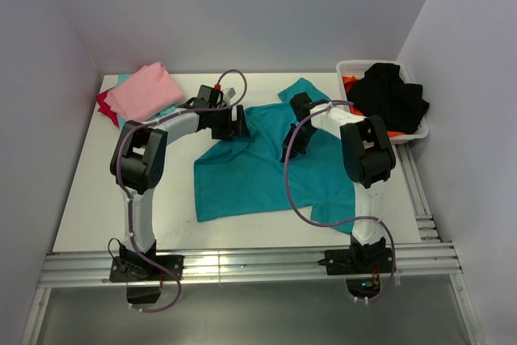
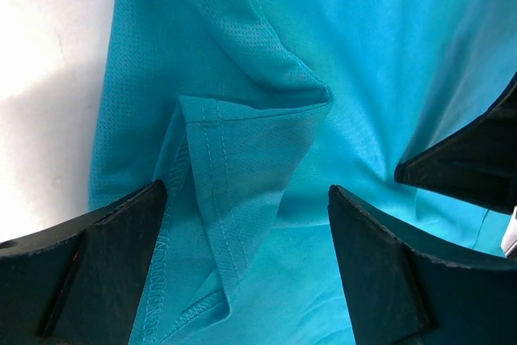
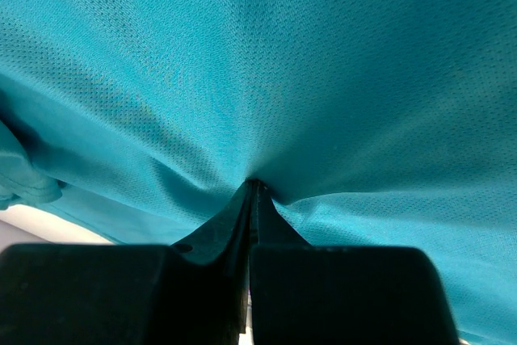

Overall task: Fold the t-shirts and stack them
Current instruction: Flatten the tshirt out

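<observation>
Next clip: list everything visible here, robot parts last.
teal t-shirt: one, teal, spread mid-table
pink t-shirt: one, pink, folded, far-left corner
red t-shirt: one, red, under the pink
lighter teal t-shirt: one, teal, under the pink
basket: one, white, far right
black cloth: one, black, in basket
orange cloth: count unclear, orange, beneath the black
table: one, white
left hand: black, open over teal t-shirt's hem
right hand: black, pinching teal t-shirt

Teal t-shirt, pink t-shirt, red t-shirt, white basket, black garment
</observation>
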You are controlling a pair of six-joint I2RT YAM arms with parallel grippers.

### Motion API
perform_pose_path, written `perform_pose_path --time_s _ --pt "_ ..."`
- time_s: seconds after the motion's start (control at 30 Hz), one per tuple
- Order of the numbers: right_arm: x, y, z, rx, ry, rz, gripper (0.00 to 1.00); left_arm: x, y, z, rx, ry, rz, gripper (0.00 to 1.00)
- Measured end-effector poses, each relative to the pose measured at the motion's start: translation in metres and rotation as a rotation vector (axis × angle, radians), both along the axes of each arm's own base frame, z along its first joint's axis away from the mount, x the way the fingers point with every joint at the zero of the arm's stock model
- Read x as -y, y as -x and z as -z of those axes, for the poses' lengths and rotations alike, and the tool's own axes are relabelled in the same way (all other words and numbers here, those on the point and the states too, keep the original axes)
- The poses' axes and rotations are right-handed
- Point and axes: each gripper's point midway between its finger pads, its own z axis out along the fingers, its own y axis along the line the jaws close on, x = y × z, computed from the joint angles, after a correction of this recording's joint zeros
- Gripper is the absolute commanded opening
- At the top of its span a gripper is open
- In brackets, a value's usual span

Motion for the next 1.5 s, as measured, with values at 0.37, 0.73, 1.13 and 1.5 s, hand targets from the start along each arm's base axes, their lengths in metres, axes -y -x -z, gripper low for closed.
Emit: perform_pose_path --time_s 0.37,0.73,1.13,1.5 --pt "0.000 0.000 0.000 -0.001 0.001 -0.006 0.00 0.004 -0.010 -0.009 0.024 0.011 -0.002 0.87" --pt "-0.003 -0.003 0.000 -0.017 0.001 -0.010 0.00 0.006 -0.015 -0.003 0.018 0.010 -0.006 0.85" --pt "-0.003 -0.003 0.000 -0.019 0.000 -0.010 0.00 0.007 -0.015 0.003 0.002 0.009 -0.013 0.60" --pt "-0.004 -0.003 0.001 -0.019 -0.006 -0.011 0.00 0.007 -0.015 0.003 -0.004 0.010 -0.024 0.37"
